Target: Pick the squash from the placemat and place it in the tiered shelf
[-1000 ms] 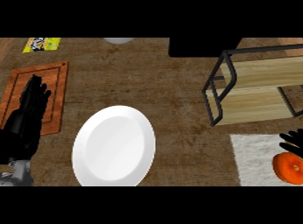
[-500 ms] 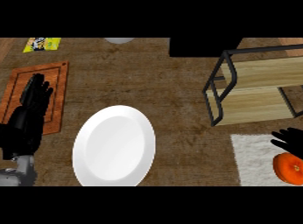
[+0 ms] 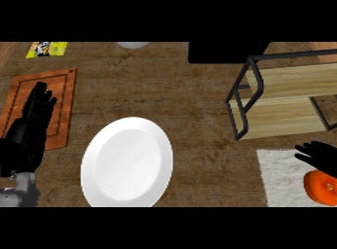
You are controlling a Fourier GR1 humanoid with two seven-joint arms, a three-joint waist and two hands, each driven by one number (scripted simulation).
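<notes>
At 9 o'clock the left hand lies flat, fingers straight and together, over a wooden board, holding nothing. A yellow packet sits at 11 o'clock. A white plate lies at 7 o'clock, near the centre. The shelf stands at 2 o'clock, both tiers bare. At 4 o'clock the placemat carries the orange squash. The right hand is at the squash's 12 o'clock edge, its fingers spread wide and not closed round the squash.
</notes>
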